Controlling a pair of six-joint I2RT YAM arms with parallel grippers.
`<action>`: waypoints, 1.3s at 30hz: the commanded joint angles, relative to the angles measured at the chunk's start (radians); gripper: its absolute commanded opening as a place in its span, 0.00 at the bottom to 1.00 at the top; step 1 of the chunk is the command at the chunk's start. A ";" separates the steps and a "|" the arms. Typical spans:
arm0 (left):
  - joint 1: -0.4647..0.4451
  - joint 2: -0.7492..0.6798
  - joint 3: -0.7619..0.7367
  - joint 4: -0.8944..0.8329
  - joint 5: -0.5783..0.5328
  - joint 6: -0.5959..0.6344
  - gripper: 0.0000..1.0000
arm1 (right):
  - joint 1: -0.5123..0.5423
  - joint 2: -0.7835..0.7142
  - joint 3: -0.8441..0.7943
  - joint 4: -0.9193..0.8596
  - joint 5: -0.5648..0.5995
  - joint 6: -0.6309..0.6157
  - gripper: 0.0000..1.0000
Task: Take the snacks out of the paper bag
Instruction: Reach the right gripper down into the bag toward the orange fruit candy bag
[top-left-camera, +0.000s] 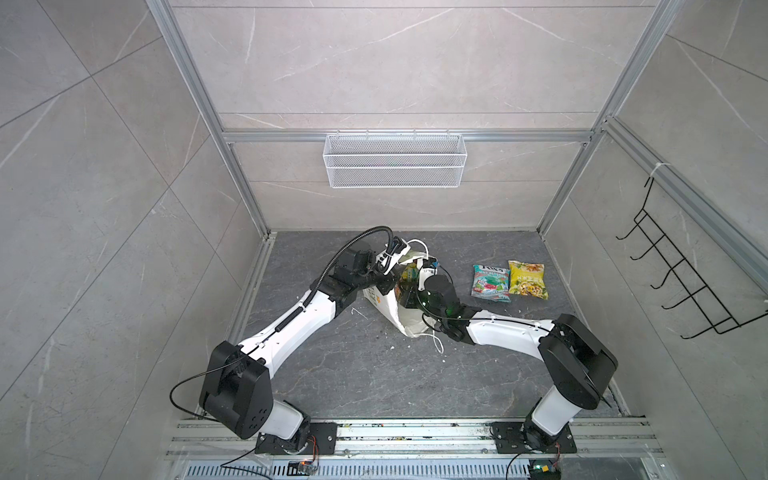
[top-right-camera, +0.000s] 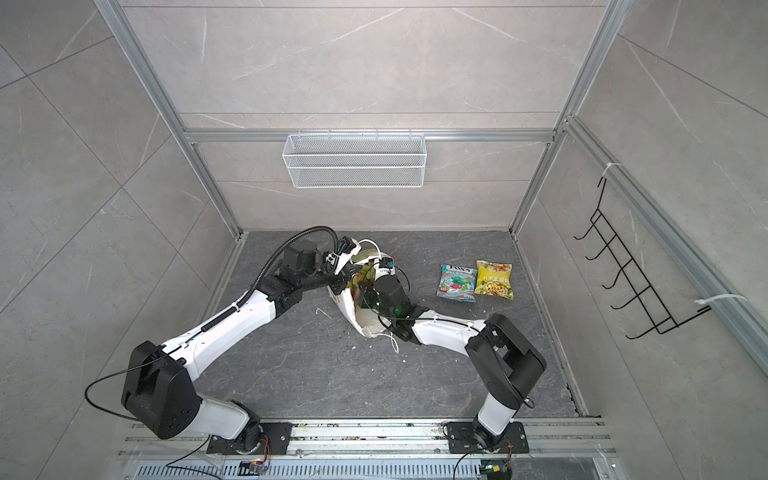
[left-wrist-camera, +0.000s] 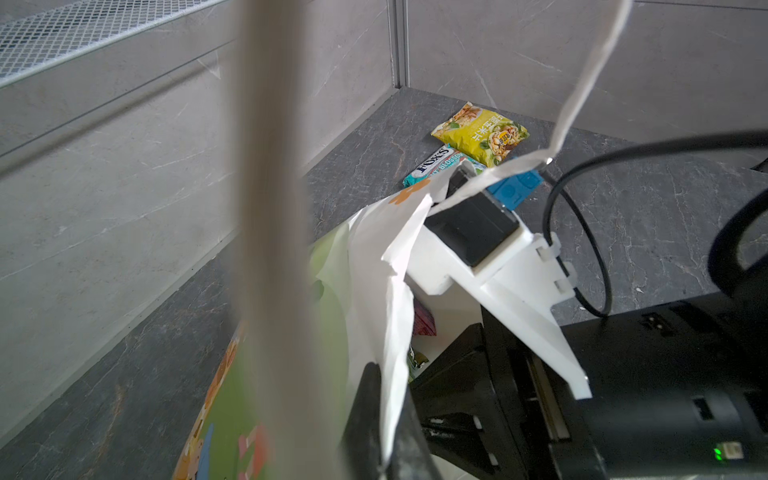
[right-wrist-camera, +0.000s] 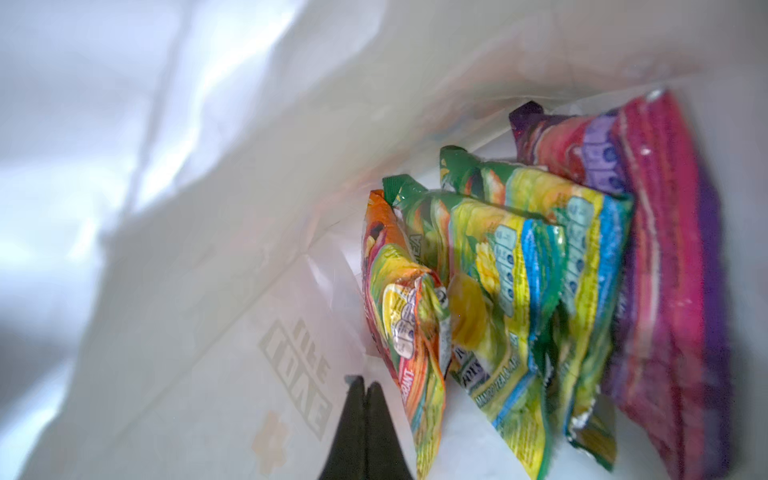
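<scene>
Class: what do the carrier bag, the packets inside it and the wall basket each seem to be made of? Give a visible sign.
The paper bag: matte white paper, probably; it creases sharply and its rim looks torn.
The packets: glossy plastic film, likely; crinkled with bright glare.
The mesh basket: white-coated metal mesh, seemingly; fine see-through grid.
</scene>
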 joint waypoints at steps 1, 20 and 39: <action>-0.006 -0.004 0.029 0.036 0.017 -0.002 0.00 | 0.001 -0.042 -0.017 -0.027 0.031 -0.016 0.02; -0.007 0.002 0.032 0.037 0.025 -0.007 0.00 | -0.001 0.192 0.224 -0.206 0.053 0.034 0.43; -0.007 0.016 0.037 0.046 0.020 -0.001 0.00 | -0.001 0.141 0.243 -0.248 0.054 0.012 0.00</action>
